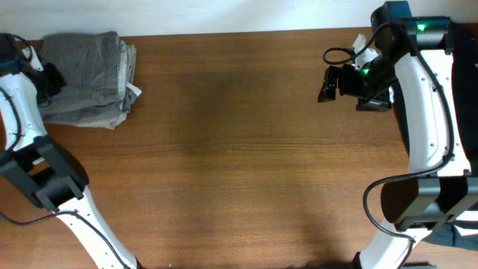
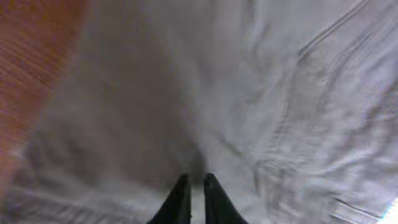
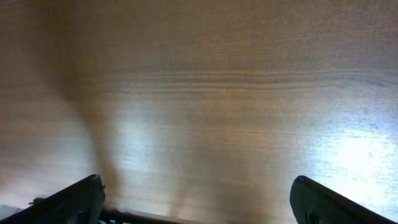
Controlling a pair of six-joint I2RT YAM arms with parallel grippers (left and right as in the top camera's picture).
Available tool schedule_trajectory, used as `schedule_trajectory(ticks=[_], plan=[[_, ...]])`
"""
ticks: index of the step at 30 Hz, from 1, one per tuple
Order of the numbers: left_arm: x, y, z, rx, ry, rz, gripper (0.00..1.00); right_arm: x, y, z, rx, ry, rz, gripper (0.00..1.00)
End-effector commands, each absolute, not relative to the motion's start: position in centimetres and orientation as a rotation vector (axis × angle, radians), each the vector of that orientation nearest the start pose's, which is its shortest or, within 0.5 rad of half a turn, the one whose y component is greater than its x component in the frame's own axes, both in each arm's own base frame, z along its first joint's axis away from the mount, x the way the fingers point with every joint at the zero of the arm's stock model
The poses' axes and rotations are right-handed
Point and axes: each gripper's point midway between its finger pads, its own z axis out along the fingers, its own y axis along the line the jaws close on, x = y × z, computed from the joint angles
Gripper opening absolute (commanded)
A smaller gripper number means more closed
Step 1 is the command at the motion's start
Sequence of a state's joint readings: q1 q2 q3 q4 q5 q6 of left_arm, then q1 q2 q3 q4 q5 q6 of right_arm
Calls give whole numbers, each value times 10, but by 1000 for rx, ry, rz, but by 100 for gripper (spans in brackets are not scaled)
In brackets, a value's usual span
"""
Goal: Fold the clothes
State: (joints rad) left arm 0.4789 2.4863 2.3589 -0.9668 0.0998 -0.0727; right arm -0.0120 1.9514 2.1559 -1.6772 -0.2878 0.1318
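**Clothes stacked at the far left corner, left fingers just above**

Clothes [image 1: 89, 75] lie in a folded grey pile at the table's [image 1: 239, 164] far left corner. The left gripper [image 2: 196, 178] is moving just above the cloth, fingers nearly together; I can't tell whether it has any fabric pinched. The right gripper [image 3: 196, 185] is well away across the table, spread wide over bare wood, holding nothing.

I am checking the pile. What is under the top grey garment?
Below the top grey garment, lighter grey folded layers show at the edges, resting on the table. The stack's inside is covered.
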Motion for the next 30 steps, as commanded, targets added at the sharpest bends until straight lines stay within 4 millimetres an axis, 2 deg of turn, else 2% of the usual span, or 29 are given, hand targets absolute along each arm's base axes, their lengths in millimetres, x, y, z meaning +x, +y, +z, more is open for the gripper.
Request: schedule_trajectory(ticks=[1, 3, 6, 9, 10, 12, 13, 14, 15, 17, 18, 19, 20, 22, 24, 26, 28, 30], plan=[[522, 256, 24, -740, 2681, -11, 15, 364, 45, 233, 197, 3026, 429, 99], [523, 256, 29, -739, 2674, -9, 15, 365, 45, 233, 197, 3024, 429, 99], [516, 252, 55, -739, 2674, -10, 15, 365, 45, 233, 197, 3024, 429, 99], [510, 248, 99, -743, 2627, -8, 16, 366, 45, 233, 196, 3020, 429, 99], [510, 244, 118, -729, 2602, -29, 21, 368, 45, 234, 196, 3012, 431, 99], [509, 221, 178, -654, 2512, -160, 37, 374, 46, 235, 243, 2984, 439, 99], [506, 207, 207, -613, 2467, -226, 49, 374, 46, 238, 240, 2974, 444, 99], [499, 191, 239, -566, 2424, -300, 67, 373, 46, 242, 235, 2963, 444, 99], [489, 171, 271, -511, 2381, -380, 78, 370, 48, 248, 224, 2946, 443, 99], [467, 143, 319, -399, 2326, -440, 87, 361, 53, 268, 185, 2894, 443, 100], [447, 126, 346, -341, 2310, -423, 87, 350, 59, 286, 139, 2848, 439, 100], [436, 114, 358, -286, 2308, -408, 93, 340, 63, 300, 106, 2812, 431, 100], [417, 94, 372, -192, 2316, -392, 95, 331, 65, 311, 80, 2783, 405, 100], [386, 62, 388, -96, 2338, -396, 96, 307, 66, 335, 46, 2713, 302, 99], [365, 35, 403, -5, 2331, -402, 96, 285, 66, 355, 57, 2649, 226, 99], [349, 13, 417, 72, 2298, -408, 96, 263, 76, 369, -15, 2601, 246, 99], [330, -3, 427, 120, 2268, -409, 97, 244, 82, 375, -68, 2573, 269, 99], [311, -13, 429, 150, 2234, -402, 97, 229, 78, 368, -31, 2587, 262, 99]])
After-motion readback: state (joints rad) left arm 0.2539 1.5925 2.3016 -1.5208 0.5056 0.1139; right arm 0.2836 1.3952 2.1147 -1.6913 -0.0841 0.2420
